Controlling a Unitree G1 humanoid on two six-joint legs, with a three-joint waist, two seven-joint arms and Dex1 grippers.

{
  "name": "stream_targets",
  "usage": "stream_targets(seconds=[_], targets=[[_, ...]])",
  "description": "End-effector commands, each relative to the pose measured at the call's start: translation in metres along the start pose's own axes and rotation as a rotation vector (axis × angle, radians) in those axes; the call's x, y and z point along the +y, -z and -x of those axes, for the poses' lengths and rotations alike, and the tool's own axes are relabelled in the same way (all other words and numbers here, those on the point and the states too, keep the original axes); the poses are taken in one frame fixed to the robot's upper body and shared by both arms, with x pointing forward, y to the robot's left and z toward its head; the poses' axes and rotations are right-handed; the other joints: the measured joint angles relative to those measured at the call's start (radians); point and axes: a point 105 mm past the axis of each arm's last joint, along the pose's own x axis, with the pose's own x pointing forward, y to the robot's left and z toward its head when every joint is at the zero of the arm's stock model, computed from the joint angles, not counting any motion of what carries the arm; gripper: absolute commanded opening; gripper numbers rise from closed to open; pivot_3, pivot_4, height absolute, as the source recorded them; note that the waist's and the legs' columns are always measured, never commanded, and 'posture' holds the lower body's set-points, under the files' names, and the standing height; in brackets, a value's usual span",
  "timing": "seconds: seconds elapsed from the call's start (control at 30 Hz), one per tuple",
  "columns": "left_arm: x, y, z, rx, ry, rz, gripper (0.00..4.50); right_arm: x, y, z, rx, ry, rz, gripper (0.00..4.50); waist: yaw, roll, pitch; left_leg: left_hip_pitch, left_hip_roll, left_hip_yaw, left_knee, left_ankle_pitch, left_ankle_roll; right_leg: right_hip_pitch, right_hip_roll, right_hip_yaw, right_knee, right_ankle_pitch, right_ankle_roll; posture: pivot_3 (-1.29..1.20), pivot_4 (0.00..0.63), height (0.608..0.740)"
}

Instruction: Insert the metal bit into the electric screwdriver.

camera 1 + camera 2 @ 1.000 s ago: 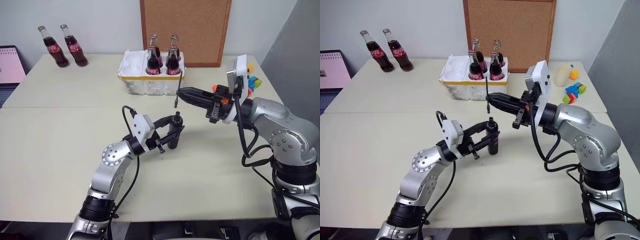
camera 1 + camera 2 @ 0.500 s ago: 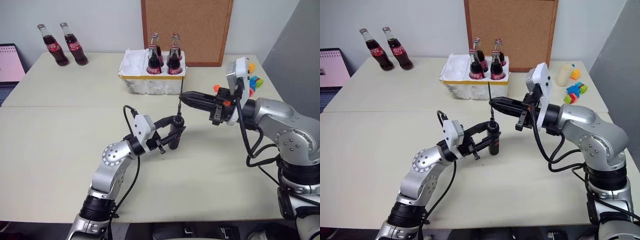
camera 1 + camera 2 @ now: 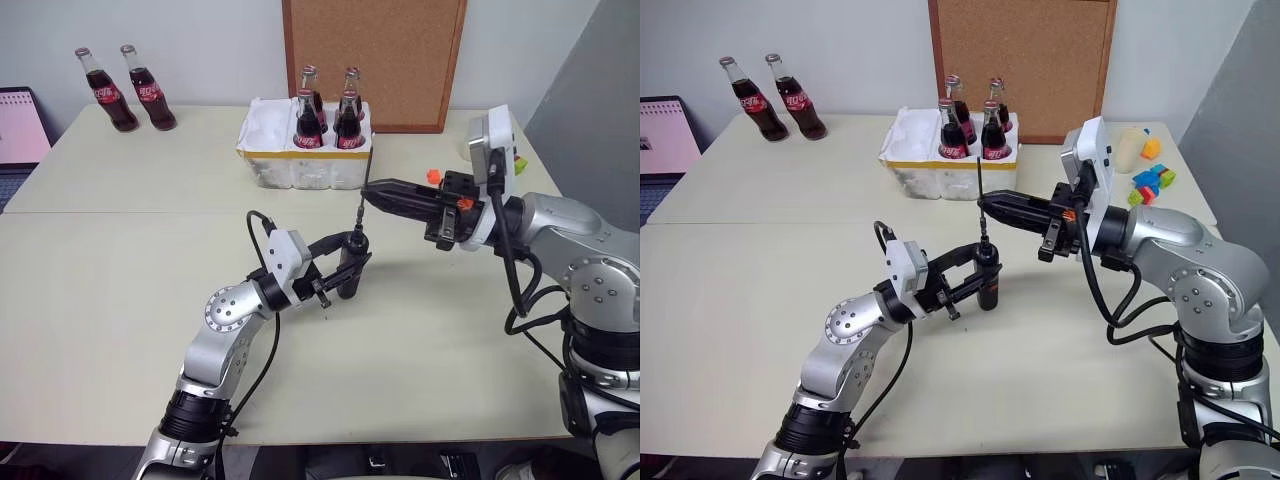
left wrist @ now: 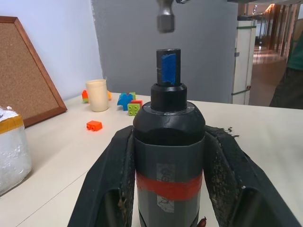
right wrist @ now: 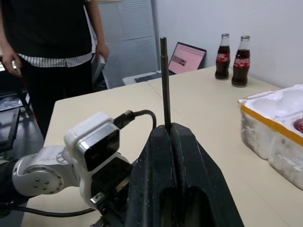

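We find the left end effector [image 3: 348, 262] clamped around the electric screwdriver [image 3: 349, 270], which stands upright near the middle of the surface [image 3: 110, 290]. In the left wrist view both black fingers [image 4: 111, 179] press the screwdriver's dark body on either side, level with its red band, and the bluish tip points up. We cannot tell whether the tool's base rests on the surface.

The right end effector [image 3: 368, 194] is closed on the metal bit [image 3: 362, 196], pinching it at the fingertips. The bit hangs roughly vertical, with its lower end directly above the screwdriver's tip. In the left wrist view a small gap separates that end from the tip; the bit is not inserted.

Behind the work area we note a white foam crate [image 3: 300, 160] holding four cola bottles, two more bottles [image 3: 125, 88] at the far left, a cork board [image 3: 372, 60] against the wall, and coloured blocks [image 3: 1152, 178] at the far right. A person [image 5: 52, 42] stands beyond the surface in the right wrist view.
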Motion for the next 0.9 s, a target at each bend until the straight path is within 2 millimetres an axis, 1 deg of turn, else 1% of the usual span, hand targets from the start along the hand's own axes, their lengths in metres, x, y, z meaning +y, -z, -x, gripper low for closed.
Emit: stream_targets(seconds=[0.03,0.9], targets=[[0.0,0.011,0.003,0.047,-0.003,0.017,1.64,0.008,-0.016,0.001,-0.039,-0.053,0.058,0.0,0.0,0.0,0.0,0.0,0.0,0.0,0.0,0.0,0.0,0.0,0.0,0.0,0.0,0.0,0.0,0.0,0.15,0.74],[0.001,0.009,0.003,0.046,0.001,0.013,1.64,-0.002,-0.006,0.003,-0.004,-0.088,0.075,0.0,0.001,0.0,0.0,0.0,0.0,0.0,0.001,0.0,0.0,0.0,0.0,0.0,0.001,0.0,0.0,0.0,0.15,0.74]])
